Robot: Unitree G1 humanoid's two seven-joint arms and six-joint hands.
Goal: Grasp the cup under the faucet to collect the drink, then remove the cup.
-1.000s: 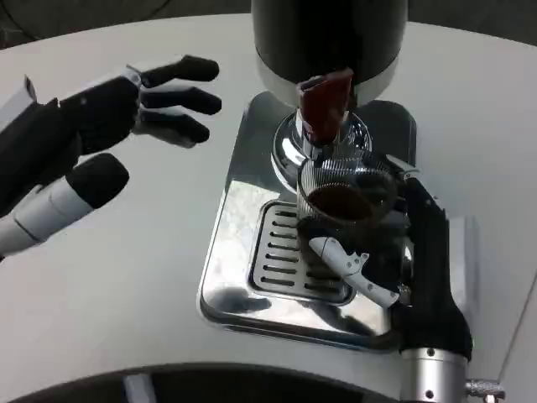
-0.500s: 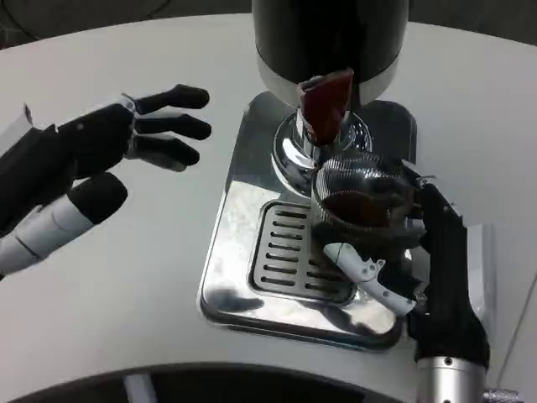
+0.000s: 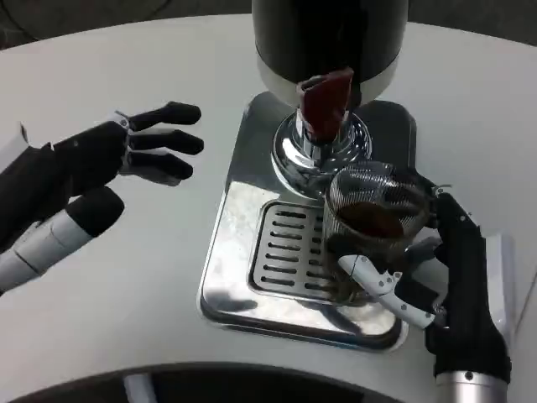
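Since a second ago the ribbed glass cup point(image 3: 373, 225) has shifted right and toward the robot, off from under the red faucet lever point(image 3: 325, 102), and the left hand point(image 3: 126, 151) has drifted slightly down-left. Right hand point(image 3: 419, 269) is clamped on the cup, fingers wrapped round its side; dark drink inside, cup now over the right part of the slotted drip tray point(image 3: 289, 252), near its edge. Left hand hovers over the white table point(image 3: 126, 277), fingers spread, holding nothing. Step looks like removal, drink collected. Next move likely needs carrying the cup level, clear of the tray, onto the table without spilling.
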